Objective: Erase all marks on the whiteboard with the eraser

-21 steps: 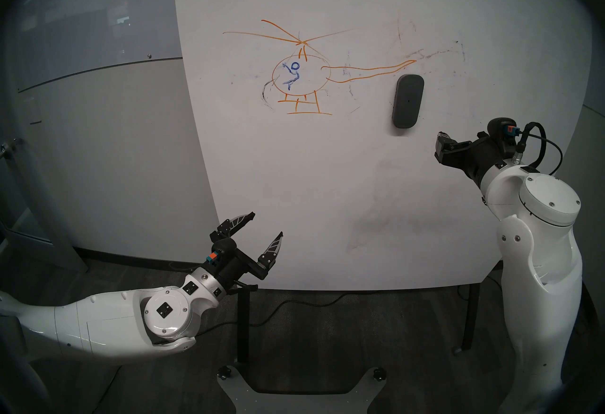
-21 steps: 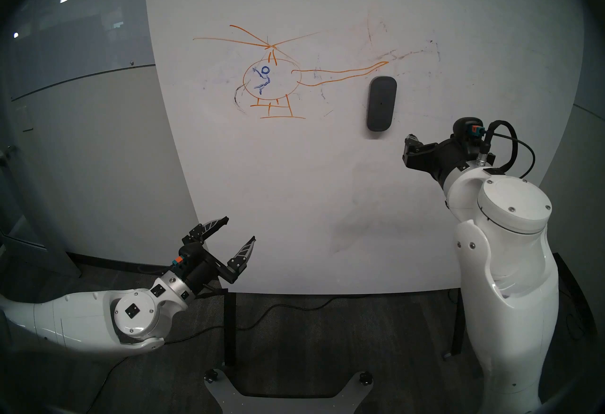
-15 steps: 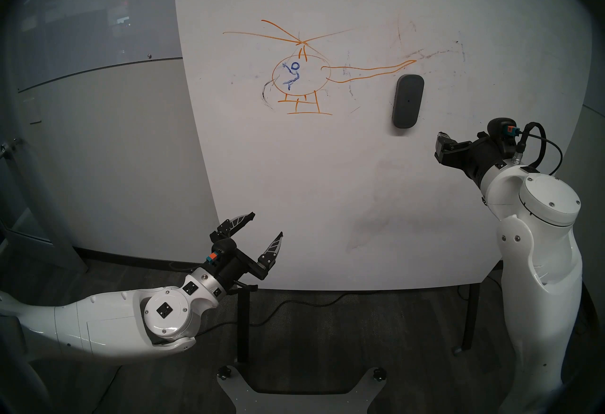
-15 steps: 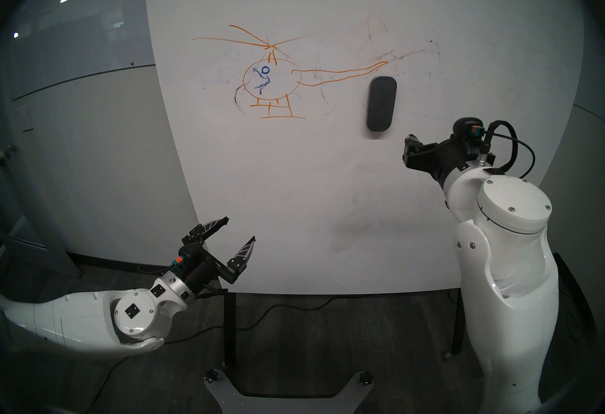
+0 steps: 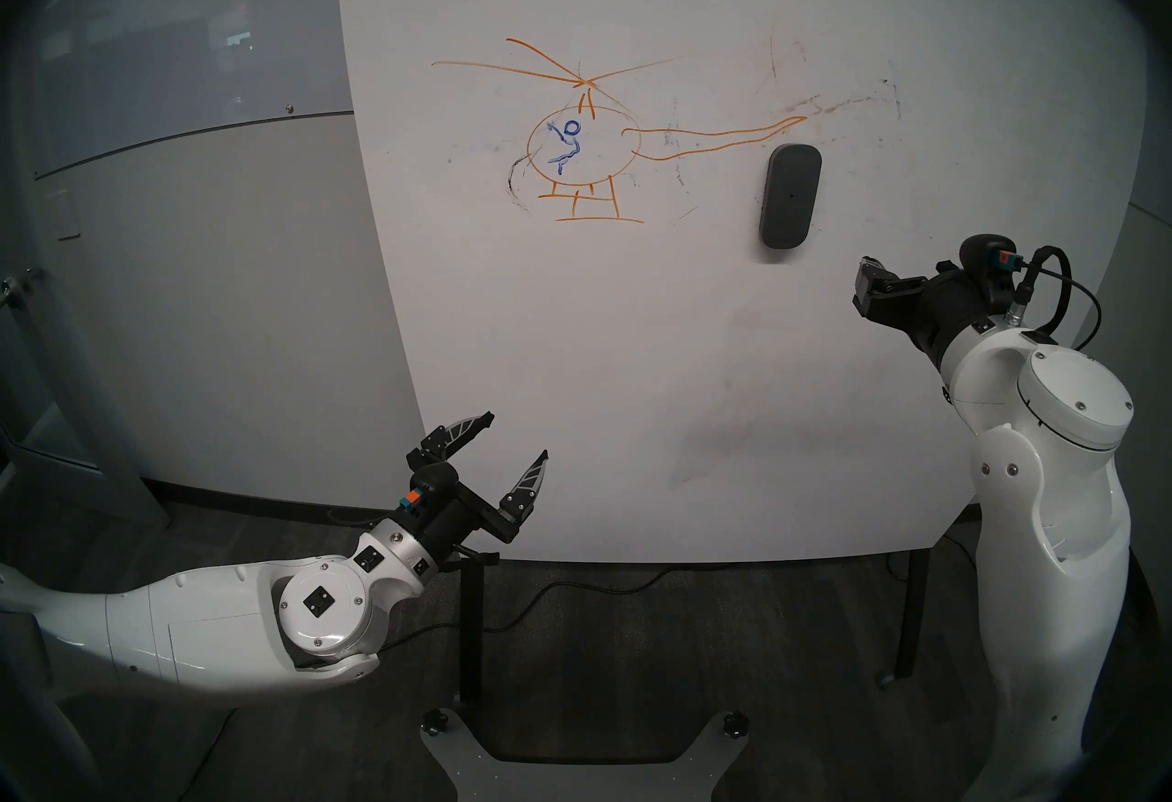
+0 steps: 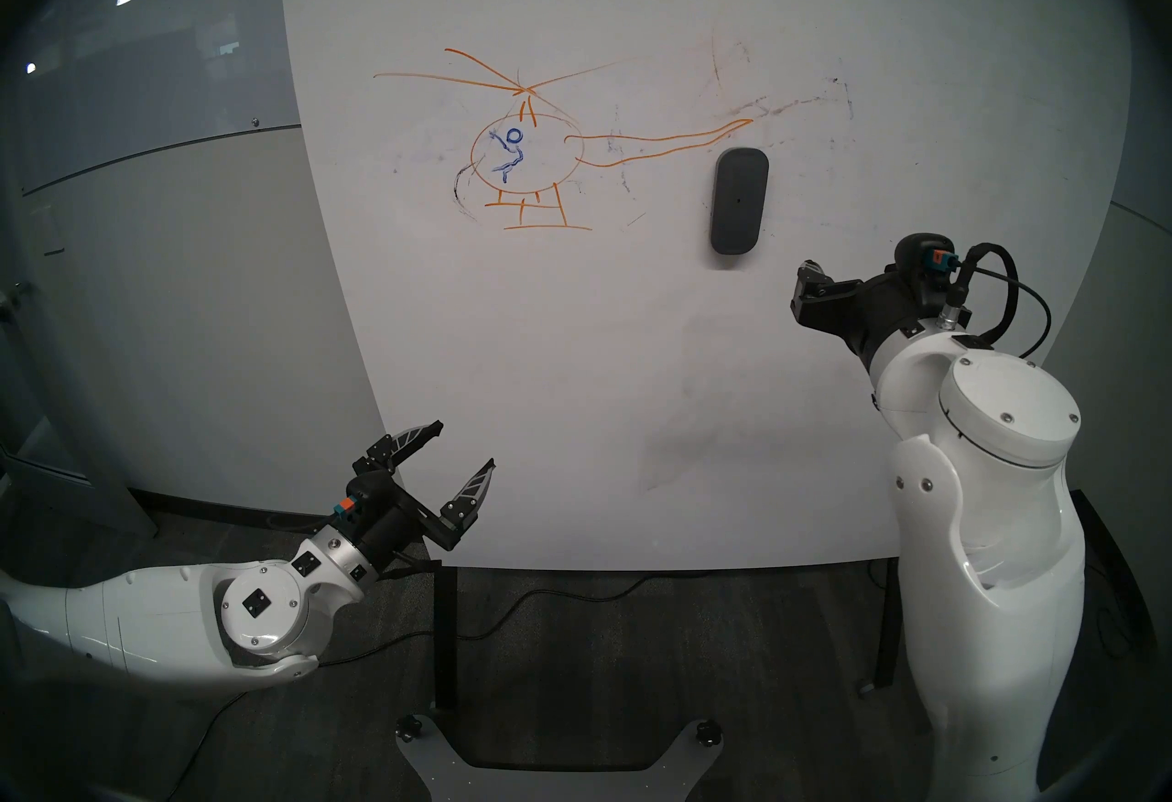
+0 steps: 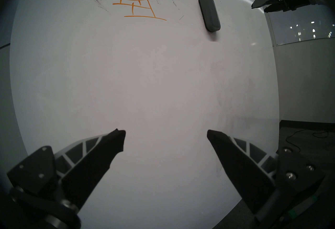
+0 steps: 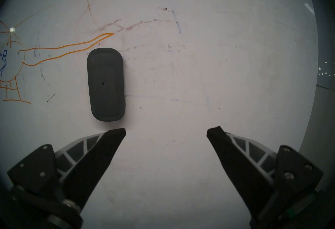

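A: Where on the board?

B: Stuck upright on the whiteboard (image 5: 697,338), right of centre: a dark grey eraser (image 5: 790,196), long axis vertical, held by nothing. Just under the tip of the orange helicopter (image 5: 590,147) tail.

A: And the marks?

B: Spread left and above. Orange helicopter left of the eraser, a small blue stick figure (image 5: 567,144) inside its round body, black scribbles (image 5: 517,185) at its left edge. Faint reddish smudges (image 5: 837,106) up and to the right of the eraser.

A: Grippers?

B: 2, both spread wide, both empty. Right gripper (image 8: 166,131) below and to the right of the eraser, apart from it, pointing at the board; its left finger tip close under the eraser's bottom end in the wrist view. Left gripper (image 5: 517,436) low, near the board's lower left edge, well apart from the eraser.

A: Room to move?

B: Plenty. Bare white surface across the whole lower half, between the 2 grippers. Bottom edge of the board just below the left gripper, dark floor (image 5: 634,655) under it. Left edge beside a grey glass board (image 5: 177,39).
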Controlling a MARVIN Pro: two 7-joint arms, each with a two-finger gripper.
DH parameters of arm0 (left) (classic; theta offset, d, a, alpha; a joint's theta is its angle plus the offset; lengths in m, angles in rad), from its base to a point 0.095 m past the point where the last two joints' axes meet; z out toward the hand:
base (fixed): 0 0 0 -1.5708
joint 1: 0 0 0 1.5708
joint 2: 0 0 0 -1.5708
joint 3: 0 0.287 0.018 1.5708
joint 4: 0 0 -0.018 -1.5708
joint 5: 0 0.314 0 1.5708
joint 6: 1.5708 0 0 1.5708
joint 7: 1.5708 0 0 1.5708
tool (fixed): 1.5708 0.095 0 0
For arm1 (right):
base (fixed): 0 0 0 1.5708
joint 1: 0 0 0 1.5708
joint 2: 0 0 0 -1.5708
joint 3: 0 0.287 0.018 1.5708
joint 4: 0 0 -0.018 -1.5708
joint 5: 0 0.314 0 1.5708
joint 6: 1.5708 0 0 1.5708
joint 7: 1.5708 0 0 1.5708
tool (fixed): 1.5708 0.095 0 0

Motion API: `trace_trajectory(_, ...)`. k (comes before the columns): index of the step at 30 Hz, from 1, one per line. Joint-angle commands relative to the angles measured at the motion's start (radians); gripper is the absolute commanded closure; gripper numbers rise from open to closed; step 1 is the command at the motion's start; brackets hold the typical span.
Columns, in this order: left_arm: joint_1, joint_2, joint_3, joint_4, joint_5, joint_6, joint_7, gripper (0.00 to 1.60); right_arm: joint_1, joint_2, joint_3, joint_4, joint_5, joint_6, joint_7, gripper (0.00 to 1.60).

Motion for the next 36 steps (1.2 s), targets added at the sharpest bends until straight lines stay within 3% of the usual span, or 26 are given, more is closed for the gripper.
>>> trace_trajectory(1, -0.008, 0.000, -0.008, -0.005, 0.000, -0.003, 0.001, 0.00, 0.052, -0.001, -0.042, -0.020, 0.000, -0.054, 0.018, 0.00)
trace_trajectory(10, -0.009, 0.000, -0.007, -0.005, 0.000, -0.003, 0.002, 0.00, 0.108, -0.019, -0.164, -0.020, -0.006, -0.081, 0.029, 0.00)
trace_trajectory(20, -0.010, 0.000, -0.006, -0.006, 0.000, -0.003, 0.002, 0.00, 0.135, -0.041, -0.267, -0.020, -0.075, -0.071, -0.035, 0.00)
trace_trajectory(30, -0.010, 0.000, -0.006, -0.006, 0.000, -0.003, 0.003, 0.00, 0.189, -0.086, -0.353, -0.020, -0.132, 0.025, -0.143, 0.00)
trace_trajectory(36, -0.010, 0.001, -0.006, -0.007, -0.001, -0.003, 0.003, 0.00, 0.206, -0.100, -0.377, -0.020, -0.138, 0.084, -0.168, 0.00)
